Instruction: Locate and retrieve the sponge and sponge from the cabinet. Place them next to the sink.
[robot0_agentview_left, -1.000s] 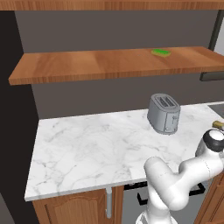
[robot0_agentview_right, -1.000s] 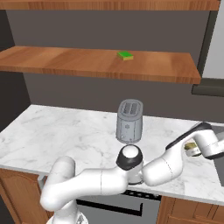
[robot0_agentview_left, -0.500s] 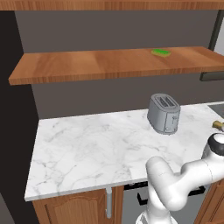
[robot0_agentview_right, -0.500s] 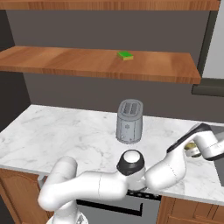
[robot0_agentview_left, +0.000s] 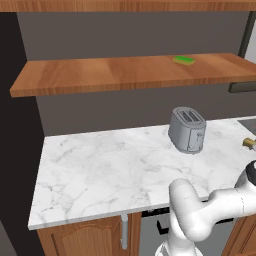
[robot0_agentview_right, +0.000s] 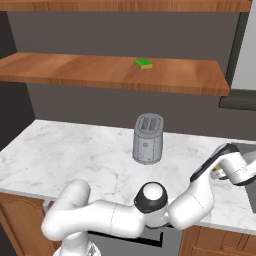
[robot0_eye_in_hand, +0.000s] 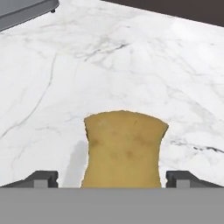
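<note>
Left base view: one green sponge (robot0_agentview_left: 184, 60) on the cabinet (robot0_agentview_left: 100, 74) shelf, one toaster (robot0_agentview_left: 187, 130) on the table (robot0_agentview_left: 100, 170). Right base view — the same count. Hand view: one olive-yellow sponge (robot0_eye_in_hand: 124, 148) lies on the table between the spread pincer (robot0_eye_in_hand: 113, 179) tips — untouched.

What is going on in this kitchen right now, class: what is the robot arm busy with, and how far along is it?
The robot arm is busy with one sponge on the counter by the sink. The olive-yellow sponge lies on the marble counter, between the fingertips of the gripper, whose jaws stand wide and clear of its sides, so it looks set down, not gripped. The green sponge sits on the wooden shelf. A toaster stands on the counter.
</note>
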